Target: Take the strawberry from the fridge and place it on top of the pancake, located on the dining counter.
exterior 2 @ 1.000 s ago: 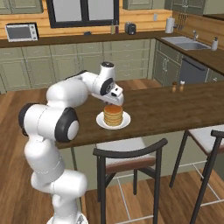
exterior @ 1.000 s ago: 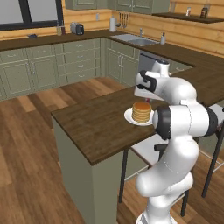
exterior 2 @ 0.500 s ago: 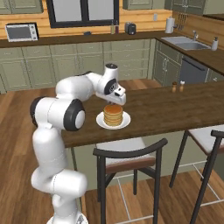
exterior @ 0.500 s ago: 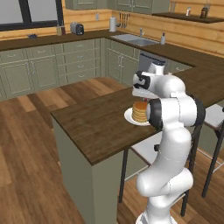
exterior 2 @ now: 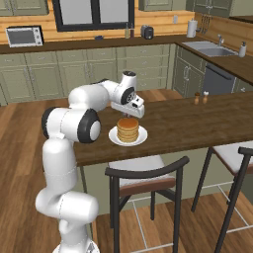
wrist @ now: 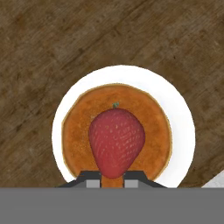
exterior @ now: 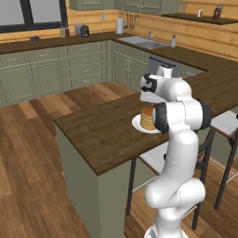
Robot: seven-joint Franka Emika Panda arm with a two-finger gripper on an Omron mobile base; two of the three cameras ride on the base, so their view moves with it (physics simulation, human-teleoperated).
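Observation:
My gripper (wrist: 112, 179) is shut on the strawberry (wrist: 116, 142), a dark-red berry pinched at its lower end between the two finger tips. It hangs directly above the pancake (wrist: 76, 127), a golden stack on a white plate (wrist: 186, 131). In the left base view the gripper (exterior: 148, 95) hovers just over the pancake (exterior: 148, 120) on the dining counter (exterior: 102, 132). The right base view shows the same, with the gripper (exterior 2: 130, 114) above the pancake (exterior 2: 127, 130). The fridge is out of view.
A dark chair (exterior 2: 147, 174) stands at the dining counter (exterior 2: 192, 121) in front of the plate, and a stool (exterior 2: 237, 153) is to its right. Salt and pepper shakers (exterior 2: 200, 97) sit on the far edge. The wall cabinets with the sink (exterior: 144, 42) lie behind.
The arm's elbow has swung in toward the robot's body while the hand stays over the pancake with the strawberry. The jaws have closed slightly tighter.

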